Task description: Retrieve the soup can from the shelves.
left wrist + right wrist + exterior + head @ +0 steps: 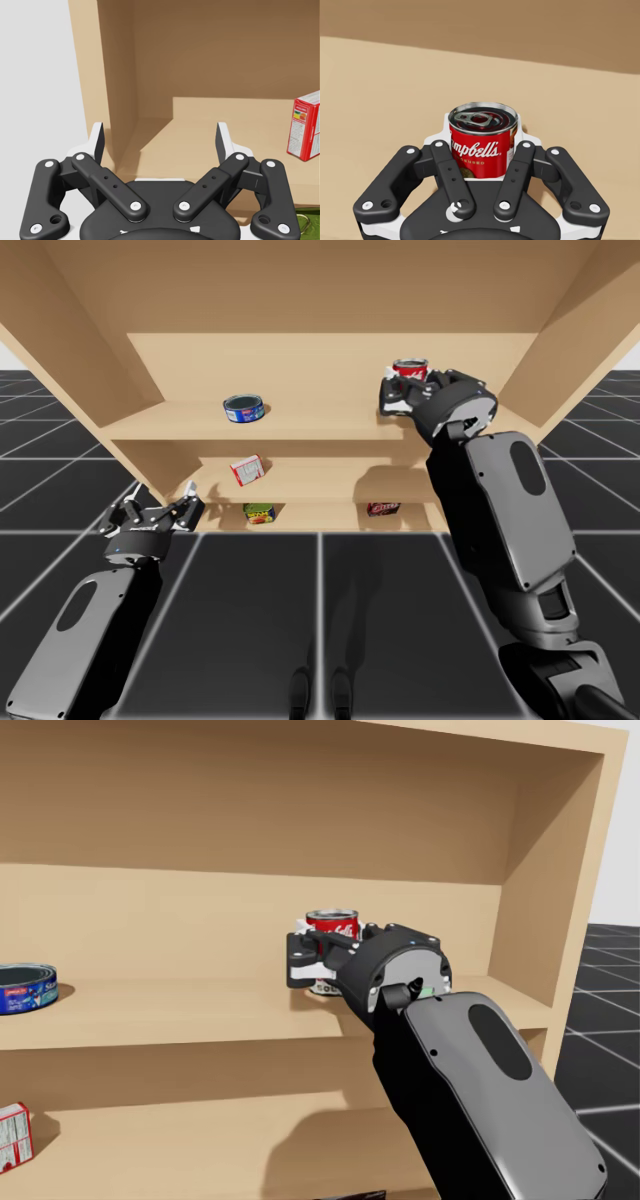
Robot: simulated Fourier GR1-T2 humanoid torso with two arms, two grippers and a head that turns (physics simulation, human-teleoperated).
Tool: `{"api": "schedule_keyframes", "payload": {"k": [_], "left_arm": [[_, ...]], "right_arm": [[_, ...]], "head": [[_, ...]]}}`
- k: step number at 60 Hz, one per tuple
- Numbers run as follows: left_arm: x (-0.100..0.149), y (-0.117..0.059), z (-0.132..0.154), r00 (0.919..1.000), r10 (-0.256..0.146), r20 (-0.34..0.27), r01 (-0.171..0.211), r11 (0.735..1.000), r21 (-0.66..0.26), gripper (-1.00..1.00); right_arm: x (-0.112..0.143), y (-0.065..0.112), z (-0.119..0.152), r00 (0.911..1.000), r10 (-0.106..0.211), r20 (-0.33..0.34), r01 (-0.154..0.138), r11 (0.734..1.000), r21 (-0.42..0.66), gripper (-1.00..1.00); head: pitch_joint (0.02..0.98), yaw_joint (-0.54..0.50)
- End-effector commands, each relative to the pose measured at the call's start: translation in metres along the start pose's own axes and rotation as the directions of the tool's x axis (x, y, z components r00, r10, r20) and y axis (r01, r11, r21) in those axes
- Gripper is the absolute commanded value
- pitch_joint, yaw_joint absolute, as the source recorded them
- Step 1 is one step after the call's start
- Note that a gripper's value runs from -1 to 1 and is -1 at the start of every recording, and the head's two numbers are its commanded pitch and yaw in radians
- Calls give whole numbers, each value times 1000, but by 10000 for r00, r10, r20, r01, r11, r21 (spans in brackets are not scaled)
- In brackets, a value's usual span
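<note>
The soup can (411,368) is red and white with a silver pull-tab lid, and stands upright on the top shelf (320,425) towards its right end. My right gripper (398,392) is shut on it, one finger pressed against each side of the can (481,145). In the head view the can (332,925) rises just behind the right gripper (308,962), whose fingers cross its middle. My left gripper (160,512) hangs open and holds nothing, low at the left in front of the shelf unit's left wall; the left wrist view has this gripper (160,137) facing the left corner of the middle shelf.
A flat blue tin (244,407) sits on the top shelf to the left of the can. A red and white box (247,470) stands on the middle shelf. A green can (260,512) and a dark red can (383,508) are on the bottom shelf.
</note>
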Motion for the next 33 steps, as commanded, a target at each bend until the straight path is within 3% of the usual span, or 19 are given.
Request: {"api": "schedule_keyframes", "payload": {"k": [1,9,18,33], "left_arm": [[0,0,-1,10000,-5,14,5,10000,-5,-1000],[0,0,0,10000,-3,26,3,10000,-11,-1000],[0,-2,0,10000,-27,36,27,10000,-54,-1000],[-1,-5,0,10000,-57,34,57,9999,-85,-1000]], "right_arm": [[1,-12,10,9996,-89,280,115,9956,-928,1000],[11,-14,35,9965,188,809,-101,9943,-1062,991],[11,-13,64,9939,128,1099,-33,9963,-857,987],[19,-15,132,9832,415,1778,-314,9978,-588,953]], "head": [[268,-243],[269,-240],[270,-231],[271,-215]]}}
